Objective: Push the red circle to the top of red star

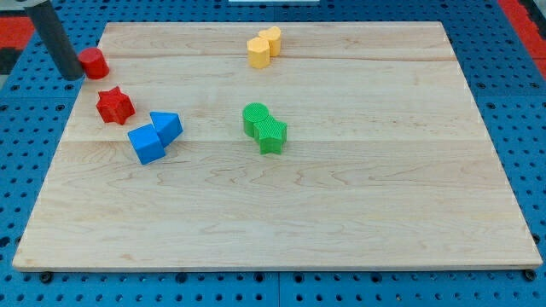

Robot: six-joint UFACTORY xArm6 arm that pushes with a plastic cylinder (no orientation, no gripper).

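Observation:
The red circle point(94, 63) lies at the board's left edge near the view's top left. The red star point(114, 106) lies just below it and slightly to the right, a small gap apart. My tip point(70, 74) is the lower end of the dark rod that comes in from the top left. It touches the red circle's left side, over the board's left edge.
A blue cube point(146, 143) and a blue triangle block point(166, 126) touch each other right of and below the red star. A green circle point(254, 118) and a green star point(272, 134) sit mid-board. Two yellow blocks point(264, 46) sit at top centre. The wooden board point(341, 213) lies on a blue pegboard.

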